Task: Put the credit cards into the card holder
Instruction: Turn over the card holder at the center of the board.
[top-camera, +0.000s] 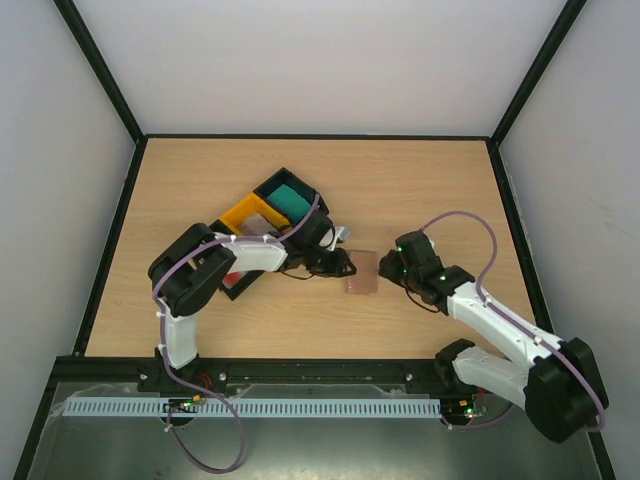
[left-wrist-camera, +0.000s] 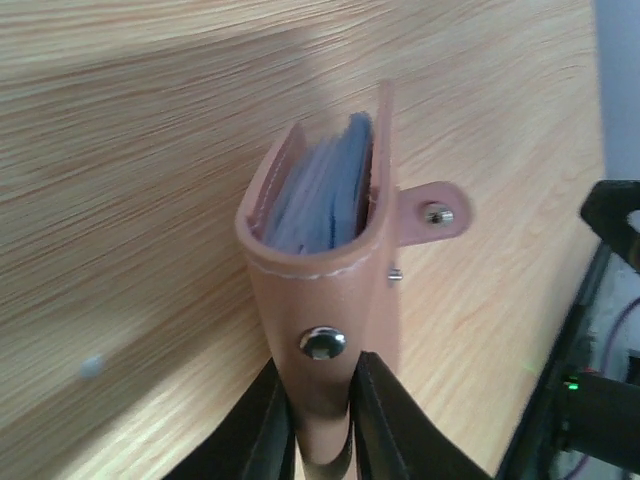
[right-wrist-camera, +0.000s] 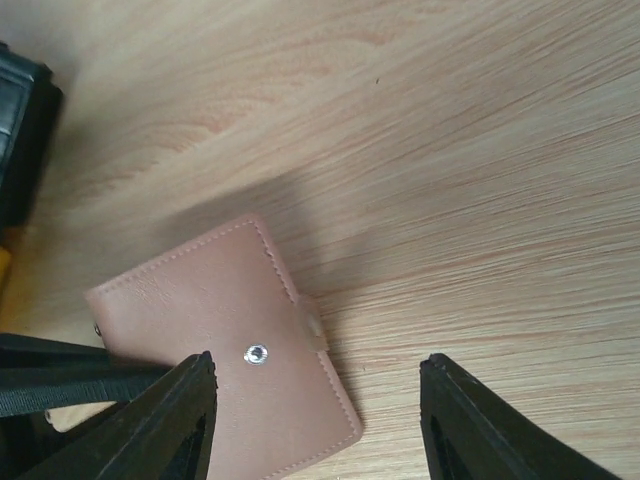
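On the wooden table (top-camera: 420, 180), the card holder (top-camera: 359, 272) lay near the middle, between the two grippers. Left of it, a near black tray (top-camera: 243, 290) sat half hidden under the left arm. Beyond that were a yellow tray (top-camera: 248, 214) and a far black tray (top-camera: 268, 183) with teal credit cards (top-camera: 291, 198). The left gripper (left-wrist-camera: 322, 400) pinched the holder's edge, and the holder gaped to show pale blue pockets. The right gripper (right-wrist-camera: 318, 365) hung wide apart above the holder's snap, holding nothing.
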